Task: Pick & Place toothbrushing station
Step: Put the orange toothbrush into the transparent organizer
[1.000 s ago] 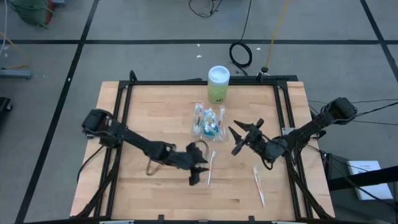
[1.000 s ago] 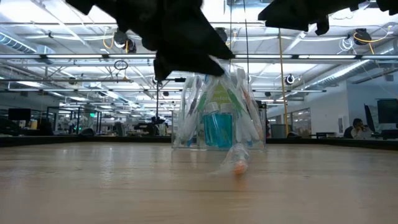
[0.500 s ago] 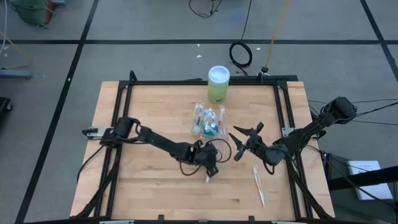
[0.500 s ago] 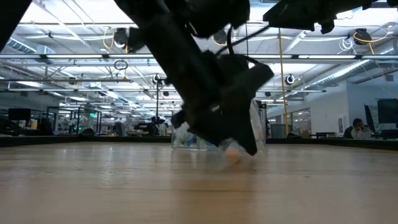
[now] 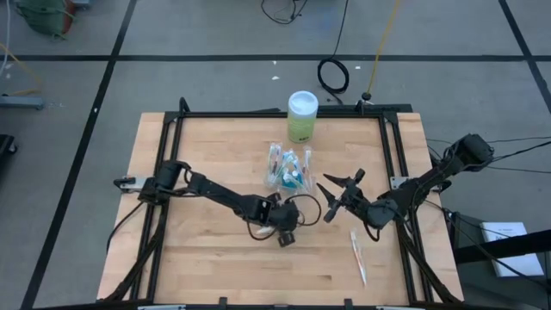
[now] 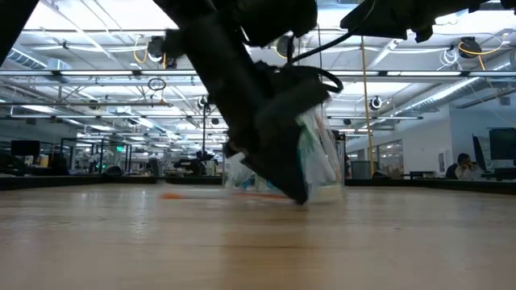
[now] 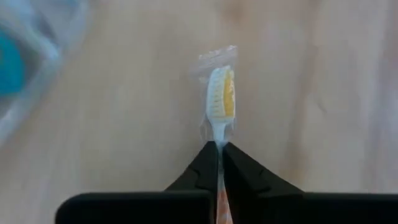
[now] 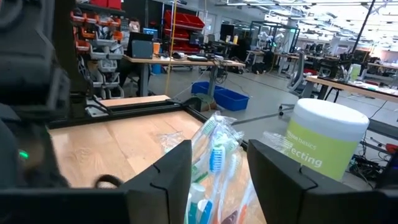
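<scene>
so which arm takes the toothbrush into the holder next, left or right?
Left, most likely. The left gripper is shut on the toothbrush, low at the table beside the toothbrushing station. The right gripper hangs open and empty on the station's other side.

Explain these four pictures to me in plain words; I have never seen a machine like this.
Two dark robot arms work at a wooden table. One picture looks straight down, one looks level across the tabletop, and two come from cameras on the arms' wrists. The left claw is shut on a wrapped toothbrush lying on the wood. The right claw hangs open beside the clear toothbrushing station, which holds brushes and a blue bottle. A green white-lidded canister stands behind; another wrapped toothbrush lies nearer the front.
</scene>
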